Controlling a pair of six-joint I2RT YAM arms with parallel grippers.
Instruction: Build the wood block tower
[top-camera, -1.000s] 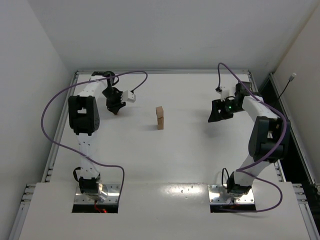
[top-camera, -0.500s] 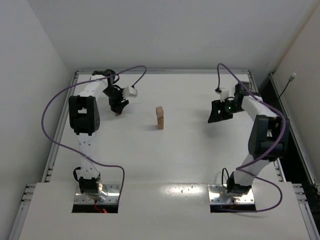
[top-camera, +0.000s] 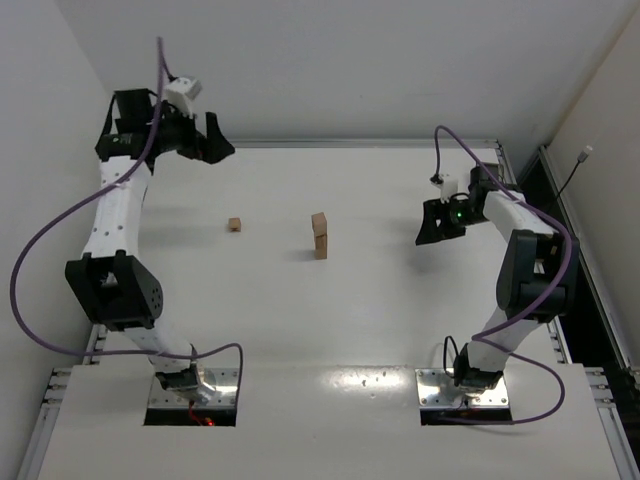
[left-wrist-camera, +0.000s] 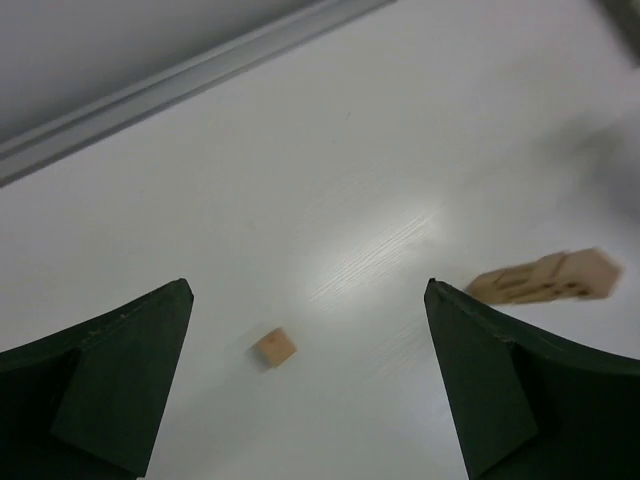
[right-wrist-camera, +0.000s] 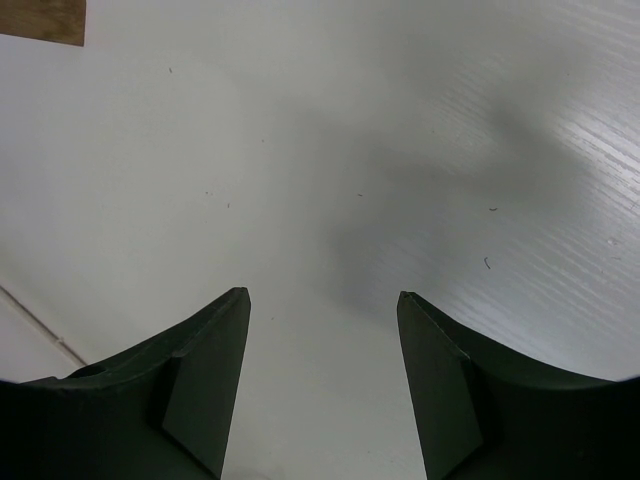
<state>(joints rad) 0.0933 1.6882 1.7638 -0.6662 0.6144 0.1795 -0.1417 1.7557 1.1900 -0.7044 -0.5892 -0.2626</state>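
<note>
- My left gripper (top-camera: 218, 146) sits in the upper left of the overhead frame, close to the back wall (top-camera: 330, 60) and high above the table (top-camera: 300, 320). Its fingers are spread wide with nothing between them.
- Left wrist view, same gripper (left-wrist-camera: 307, 292): dark fingers at lower left and lower right, and only the table and a loose block lying on it show in the gap.
- One loose wood block (top-camera: 234, 225) lies on the table left of centre in the overhead frame. It is alone, well apart from the left gripper.
- In the left wrist view that block (left-wrist-camera: 274, 346) is low in the frame. It shows between the two fingers but lies down on the table, untouched.
- The tower (top-camera: 320, 236) stands upright near the middle of the overhead frame, one block wide, right of the loose block and apart from it. I cannot tell the exact block count.
- In the left wrist view the tower (left-wrist-camera: 545, 278) is at the right edge, blurred, just above the right-hand finger.
- A metal rail (left-wrist-camera: 150, 90) crosses the upper left of that view.
- My right gripper (top-camera: 432, 230) is right of centre in the overhead frame, low over the table and well apart from the tower.
- Right wrist view (right-wrist-camera: 322, 297): fingers parted at the bottom of the frame, white table between them, pinching nothing.
- A tan wooden patch (right-wrist-camera: 40, 20) sits in the upper left corner there, cut by the frame edge. I cannot tell which block it is.
</note>
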